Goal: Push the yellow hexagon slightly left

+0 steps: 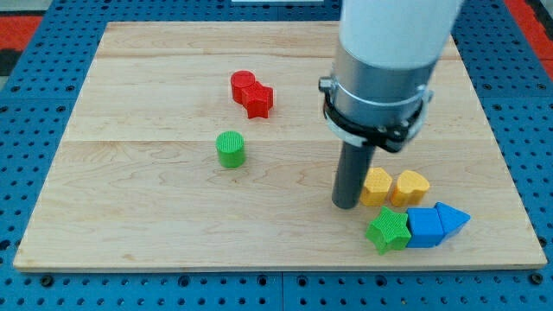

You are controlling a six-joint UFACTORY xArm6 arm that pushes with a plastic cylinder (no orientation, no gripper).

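a pale wooden worktop (155, 242) is seen lying on a blue pegboard (26, 130), with the arm's wide grey and white body (384, 60) coming down from the far right and ending in a straight dark rod (351, 177). no claw is carried by this arm, so no open or closed state can be told; only my tip (346, 206) is shown, set down on the worktop. the tip is placed just to the left of the yellow hexagon (377, 187), apparently touching its left side, though contact cannot be made out for certain. the yellow hexagon is found in the near right part of the worktop, with a yellow heart (410, 187) close beside it on the right. nearer than these, a green star (388, 231) is seen, and a blue cube (422, 227) is set against its right side, followed by a blue triangle (452, 218) touching the cube further right. well apart, toward the far middle, two red blocks are seen pressed together: a rounded red block (244, 85) and a red star (259, 101). a green cylinder (231, 149) is stood alone to the left of the rod, nearer than the red pair.
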